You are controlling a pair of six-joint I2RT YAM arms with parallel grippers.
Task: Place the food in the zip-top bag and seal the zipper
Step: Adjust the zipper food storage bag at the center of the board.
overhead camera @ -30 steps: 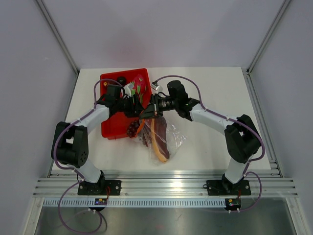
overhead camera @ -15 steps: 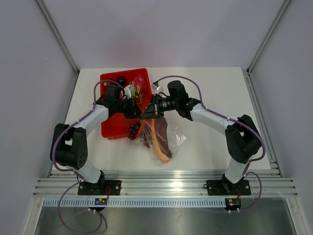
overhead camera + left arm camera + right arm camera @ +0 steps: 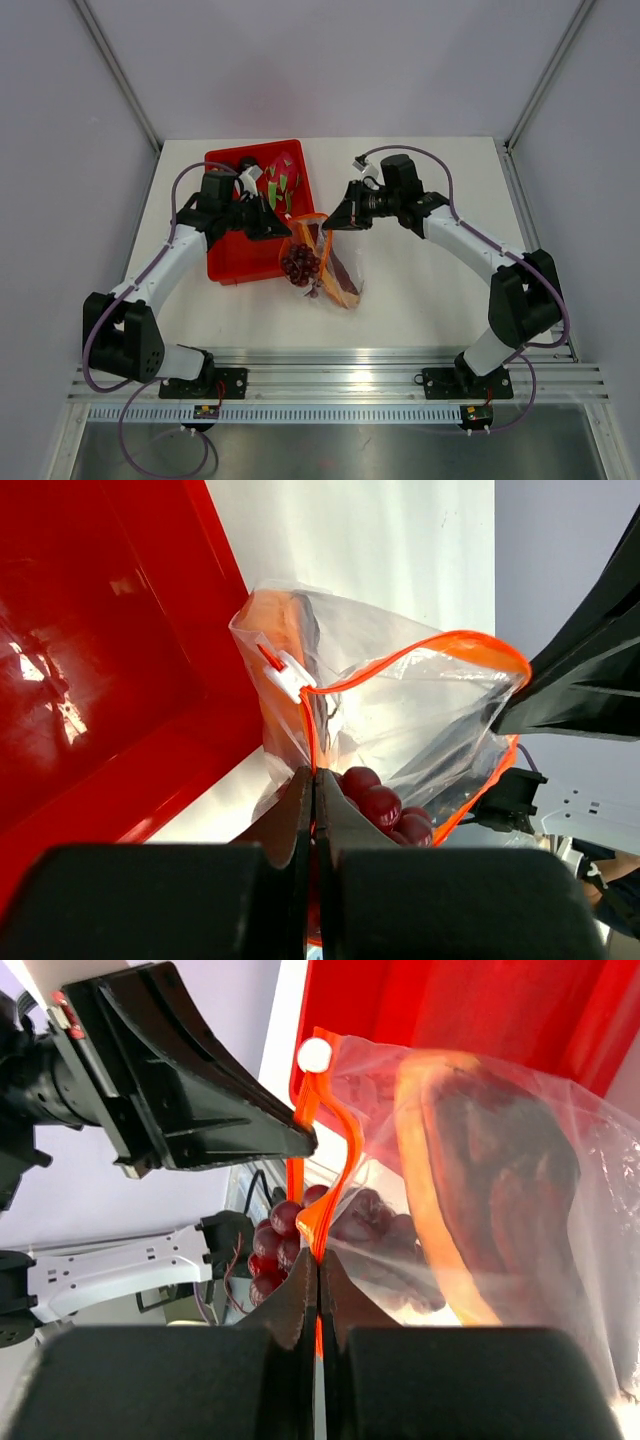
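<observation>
The clear zip-top bag (image 3: 330,270) hangs between my two grippers, its mouth pulled open. The orange zipper (image 3: 308,222) forms a loop. My left gripper (image 3: 281,229) is shut on the zipper's left side (image 3: 312,730). My right gripper (image 3: 334,222) is shut on the opposite side (image 3: 335,1175). A bunch of dark red grapes (image 3: 298,262) sits at the mouth, also in the left wrist view (image 3: 380,802) and right wrist view (image 3: 280,1230). A dark red-brown piece (image 3: 500,1160) lies deeper in the bag. More red-pink and green food (image 3: 281,178) lies in the bin.
The red plastic bin (image 3: 235,250) stands just left of the bag, under my left arm; its wall (image 3: 100,680) fills the left part of the left wrist view. The white table (image 3: 450,290) spreads right of the bag. Metal rails run along the near edge.
My grippers have moved apart, the right one to the right. The bag's mouth has spread open and the grapes now sit inside the orange loop.
</observation>
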